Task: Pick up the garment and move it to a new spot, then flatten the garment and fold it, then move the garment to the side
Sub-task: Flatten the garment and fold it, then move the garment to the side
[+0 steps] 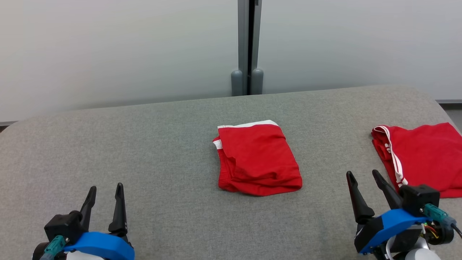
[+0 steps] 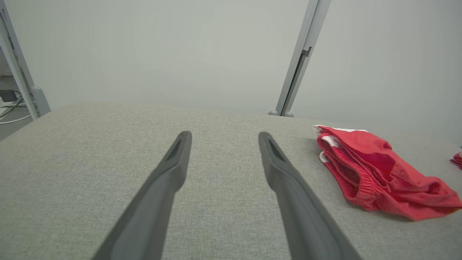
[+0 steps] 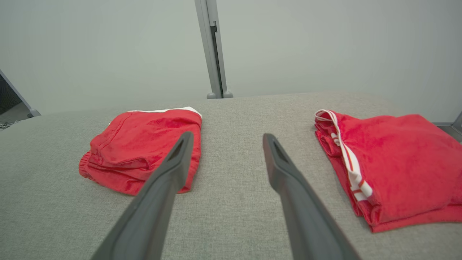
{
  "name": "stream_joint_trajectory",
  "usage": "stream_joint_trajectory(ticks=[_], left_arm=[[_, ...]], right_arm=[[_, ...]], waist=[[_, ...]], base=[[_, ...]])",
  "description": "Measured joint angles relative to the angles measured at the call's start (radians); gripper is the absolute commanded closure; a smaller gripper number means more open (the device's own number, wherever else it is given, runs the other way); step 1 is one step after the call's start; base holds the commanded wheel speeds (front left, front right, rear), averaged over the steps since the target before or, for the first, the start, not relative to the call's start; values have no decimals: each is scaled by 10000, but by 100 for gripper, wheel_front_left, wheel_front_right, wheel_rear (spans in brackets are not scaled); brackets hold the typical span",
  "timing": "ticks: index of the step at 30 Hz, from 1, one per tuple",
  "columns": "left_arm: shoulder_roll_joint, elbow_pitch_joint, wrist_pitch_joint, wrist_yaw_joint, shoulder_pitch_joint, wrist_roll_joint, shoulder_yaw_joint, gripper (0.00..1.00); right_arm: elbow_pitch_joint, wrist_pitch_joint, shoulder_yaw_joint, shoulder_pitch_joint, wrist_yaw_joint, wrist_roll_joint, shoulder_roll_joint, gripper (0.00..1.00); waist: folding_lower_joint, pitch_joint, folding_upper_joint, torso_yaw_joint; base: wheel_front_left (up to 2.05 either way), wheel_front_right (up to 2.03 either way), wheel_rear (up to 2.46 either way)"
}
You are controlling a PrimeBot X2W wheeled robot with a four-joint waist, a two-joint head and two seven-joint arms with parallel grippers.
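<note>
The left hand and right hand hover wide and empty over the tabletop, likely because the folded garment awaits shifting aside.

Left gripper, 7 o'clock: two long black tapered fingers, black housing, blue collar, teal connector. Right gripper, 5 o'clock: same build, plus black cable and red-yellow wires.
</note>
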Motion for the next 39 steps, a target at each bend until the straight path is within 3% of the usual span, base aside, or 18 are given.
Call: stream_joint_trajectory(ticks=[7, 13, 21, 29, 34, 35, 36, 37, 39], left_arm=[[15, -290, 73, 58, -106, 6, -100, 0], [-8, -606, 82, -6, -612, 134, -280, 0], [-330, -593, 84, -265, -1597, 389, -717, 0], [-675, -188, 40, -566, -2310, 640, -1175, 0], [-836, 144, -4, -711, -2434, 721, -1273, 0], [-848, 224, -4, -721, -2434, 721, -1273, 0], [-855, 280, -8, -731, -2434, 721, -1258, 0], [-849, 318, -17, -754, -2433, 719, -1235, 0], [-790, 372, -19, -757, -2426, 715, -1145, 0]], right_arm=[[-12, 389, 263, -609, 0, 2, 0, 0], [616, 1634, 410, -2260, 0, 77, -84, 0], [3413, 2915, -372, -4563, 0, -134, -163, 0], [5720, 2922, -1766, -5654, 0, -823, -136, 0], [6755, 3014, -1808, -6055, -2, -1346, -111, 0], [6936, 3074, -1758, -6134, -2, -1381, -119, 27], [7074, 3081, -1691, -6206, -10, -1402, -119, 84], [7189, 3066, -1609, -6237, -12, -1430, -111, 100], [7392, 3024, -1273, -6288, -10, -1496, -79, 100]], waist=[[0, 275, 0, 173], [1, 882, 0, 525], [2, 1704, 0, 1462], [2, 2421, 0, 2427], [2, 2612, 0, 2722], [2, 2589, 0, 2716], [2, 2556, 0, 2686], [1, 2522, 0, 2636], [0, 2470, -1, 2486]], base=[[0, 0, 0], [0, 0, 0], [0, 0, 0], [0, 0, 0], [0, 0, 0], [0, 0, 0], [0, 0, 0], [0, 0, 0], [0, 0, 0]])
